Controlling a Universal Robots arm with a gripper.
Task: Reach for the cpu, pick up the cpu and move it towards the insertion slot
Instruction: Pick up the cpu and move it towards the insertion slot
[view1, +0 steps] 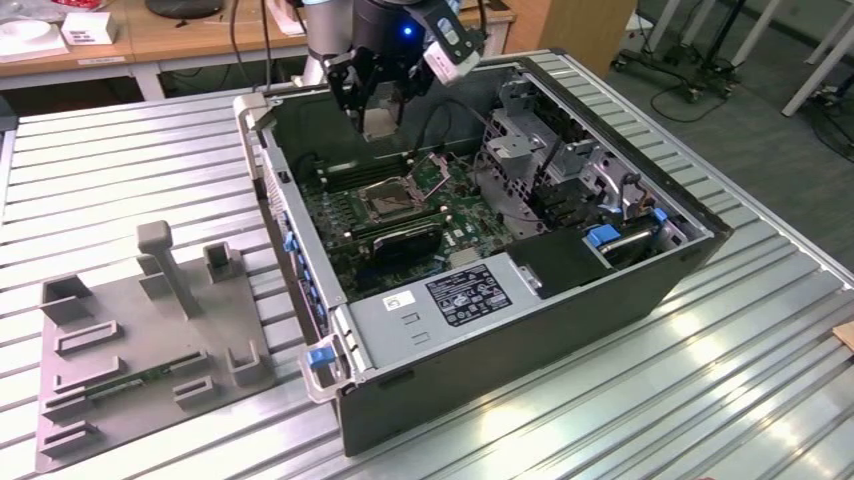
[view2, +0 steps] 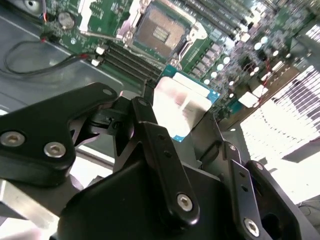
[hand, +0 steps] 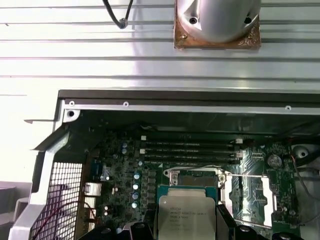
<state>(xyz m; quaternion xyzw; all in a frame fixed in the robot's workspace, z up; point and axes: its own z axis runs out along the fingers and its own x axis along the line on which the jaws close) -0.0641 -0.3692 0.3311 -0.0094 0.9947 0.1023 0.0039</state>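
The cpu (view1: 379, 120) is a thin square chip with a pale silvery top. It hangs over the back of the open computer case, and my gripper (view1: 378, 112) is shut on its edges. In the second wrist view the cpu (view2: 182, 107) sits between the black fingers (view2: 150, 130), held apart from the board below. The insertion slot (view2: 161, 31) lies beyond it, a shiny metal frame around a dark brownish centre, with its lid swung open. In the first wrist view the cpu (hand: 186, 215) overlaps the near edge of the insertion slot (hand: 192, 179). In the exterior view the insertion slot (view1: 391, 197) is below the gripper and nearer the camera.
The case walls (view1: 274, 190) ring the motherboard. A drive cage (view1: 534, 150) and a boxed power supply (view1: 461, 295) stand on the exterior view's right. Long black memory slots (hand: 190, 150) run beside the socket. A grey fixture tray (view1: 134, 340) holding a green memory stick (view1: 127, 380) lies on the slatted table.
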